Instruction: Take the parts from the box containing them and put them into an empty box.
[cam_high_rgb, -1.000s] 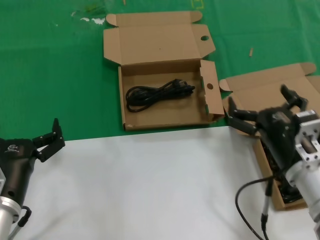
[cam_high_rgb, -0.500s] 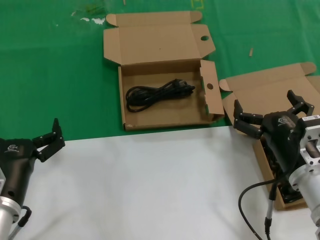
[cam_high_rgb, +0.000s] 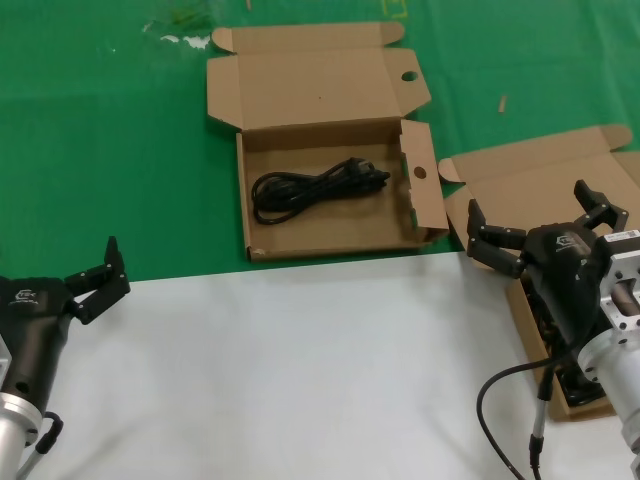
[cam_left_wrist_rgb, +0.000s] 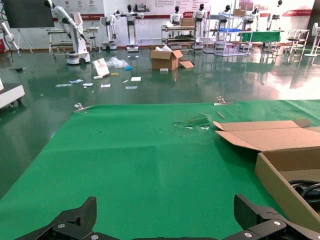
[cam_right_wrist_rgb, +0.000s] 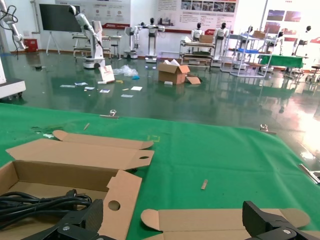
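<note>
— Green desk (cam_high_rgb: 120, 150), white sheet nearer. Right gripper (cam_high_rgb: 540, 232) spread over the plain box (cam_high_rgb: 540, 175), cords (cam_high_rgb: 548, 320) beneath; left gripper (cam_high_rgb: 100, 280) spread, parked.

— Risk: snagging loose coils, dragging several toward the holed box (cam_high_rgb: 330, 215).

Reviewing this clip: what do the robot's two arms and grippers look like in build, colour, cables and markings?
Both arms end in black gripper housings on silver metal wrist segments. The left gripper has angular black fingers and a small white logo on its housing. The right gripper has matching black fingers, with a black cable looping down from its wrist. Screw heads show on the fingers in both wrist views.
</note>
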